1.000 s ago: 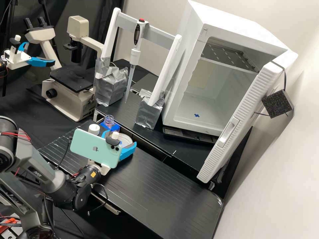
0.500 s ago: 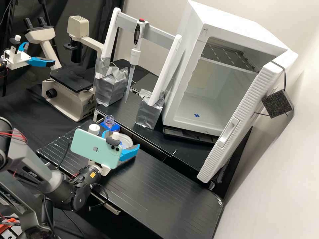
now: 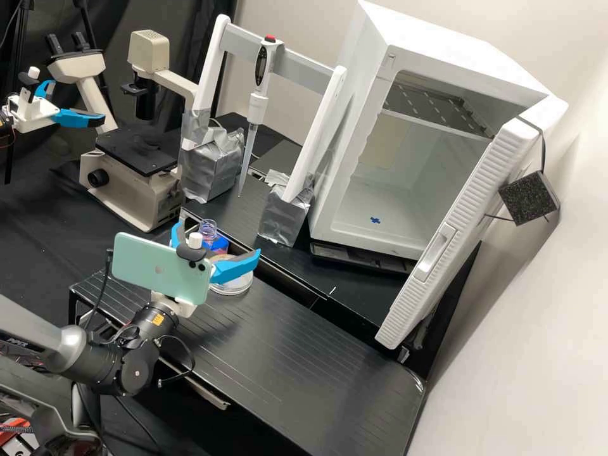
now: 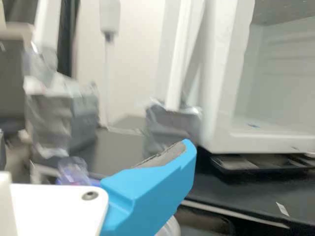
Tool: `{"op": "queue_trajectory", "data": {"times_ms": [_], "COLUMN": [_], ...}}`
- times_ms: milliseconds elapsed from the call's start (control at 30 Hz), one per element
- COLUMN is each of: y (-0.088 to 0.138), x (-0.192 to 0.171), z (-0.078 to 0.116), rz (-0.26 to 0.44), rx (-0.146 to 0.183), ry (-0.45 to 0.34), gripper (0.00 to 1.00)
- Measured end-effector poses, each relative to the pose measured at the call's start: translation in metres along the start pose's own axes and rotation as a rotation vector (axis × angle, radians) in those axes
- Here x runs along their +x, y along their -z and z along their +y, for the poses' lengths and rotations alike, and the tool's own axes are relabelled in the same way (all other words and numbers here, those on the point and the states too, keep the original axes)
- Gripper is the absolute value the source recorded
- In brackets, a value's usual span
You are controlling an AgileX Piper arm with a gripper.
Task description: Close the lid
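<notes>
Well, the clear, round Petri dish (image 3: pixel 233 288) lies on the black desk (image 3: pixel 316 361), near its raised-platform side and partly hidden by one of my blue fingers (image 3: pixel 237 267); how its lid sits, I cannot tell. My end effector (image 3: pixel 217 239) is spread wide above it, gripping nothing. Just beyond is a clear, open-necked bottle (image 3: pixel 208 228) with reddish contents in a blue holder (image 3: pixel 220 245).

Behind my fingers I carry a mint-green smartphone (image 3: pixel 136 269), a logo on its back. An orange-yellow sticker (image 3: pixel 158 320) marks my wrist, and pale lettering runs along my forearm.

Farther out, a red-topped pipette (image 3: pixel 258 101) hangs tip down from a white-and-grey frame (image 3: pixel 326 123), its two feet in silver-wrapped blocks. To one side stands a beige inverted microscope (image 3: pixel 142 190); to the other, a white incubator (image 3: pixel 335 183), door (image 3: pixel 456 234) open, a blue cross-shaped mark (image 3: pixel 375 220) on its floor.
</notes>
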Motion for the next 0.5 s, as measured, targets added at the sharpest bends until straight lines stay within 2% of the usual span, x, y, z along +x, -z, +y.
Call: {"op": "queue_trajectory", "data": {"times_ms": [100,167,500], "y": [0.001,0.002,-0.001], "x": [0.007,0.012,0.024], "z": [-0.003,-0.007,-0.018], "rz": [0.022,0.034,0.006], "rx": [0.065,0.085,0.098], "ry": [-0.020,-0.018,-0.032], "gripper": [1.00,1.00,1.00]}}
